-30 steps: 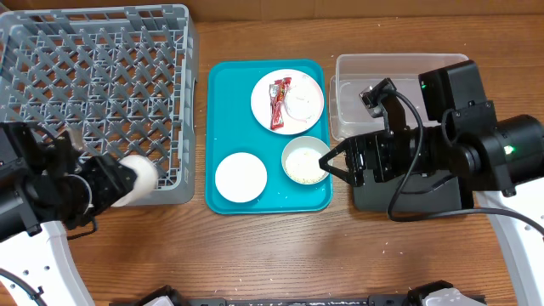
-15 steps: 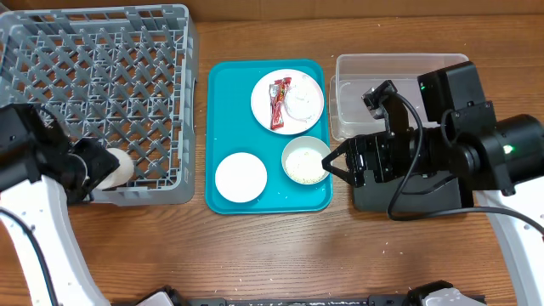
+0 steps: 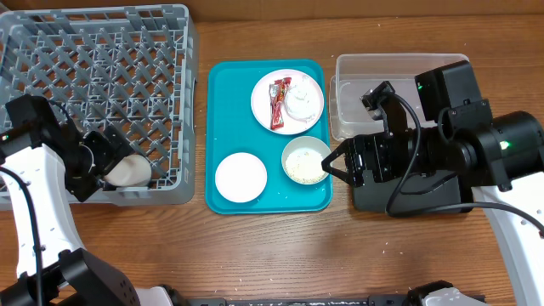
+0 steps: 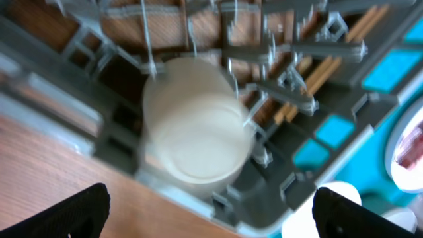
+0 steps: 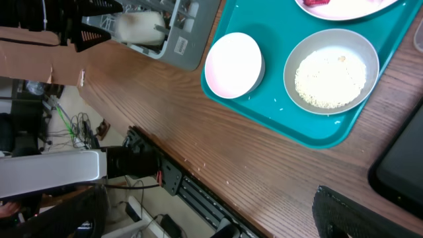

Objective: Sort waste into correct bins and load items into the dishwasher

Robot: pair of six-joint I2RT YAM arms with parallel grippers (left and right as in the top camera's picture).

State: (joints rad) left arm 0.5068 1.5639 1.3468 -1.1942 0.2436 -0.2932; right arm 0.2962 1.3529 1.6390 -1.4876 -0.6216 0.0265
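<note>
The small white cup point(image 3: 132, 170) lies on its side in the front right corner of the grey dish rack point(image 3: 102, 51). In the left wrist view the cup point(image 4: 195, 129) sits among the rack's ribs point(image 4: 310, 99). My left gripper point(image 3: 109, 159) is open just left of it, with its fingers point(image 4: 211, 221) spread wide. My right gripper point(image 3: 333, 161) is open and empty beside the pale grey bowl of rice grains point(image 3: 306, 160), which also shows in the right wrist view point(image 5: 330, 73). The plate point(image 3: 287, 117) holds the red-and-white wrapper point(image 3: 279, 102) and the napkin point(image 3: 302, 100).
A teal tray point(image 3: 223, 102) carries the plate, the rice bowl and a whitish bowl point(image 3: 240, 177). The clear tub point(image 3: 391, 72) stands right of the tray. The black tray point(image 3: 408, 200) lies under my right arm. A few grains lie on the wooden table.
My left arm carried the cup from the rack's front edge over the wall into the rack and opened; the cup now lies free. The right arm has not moved.
</note>
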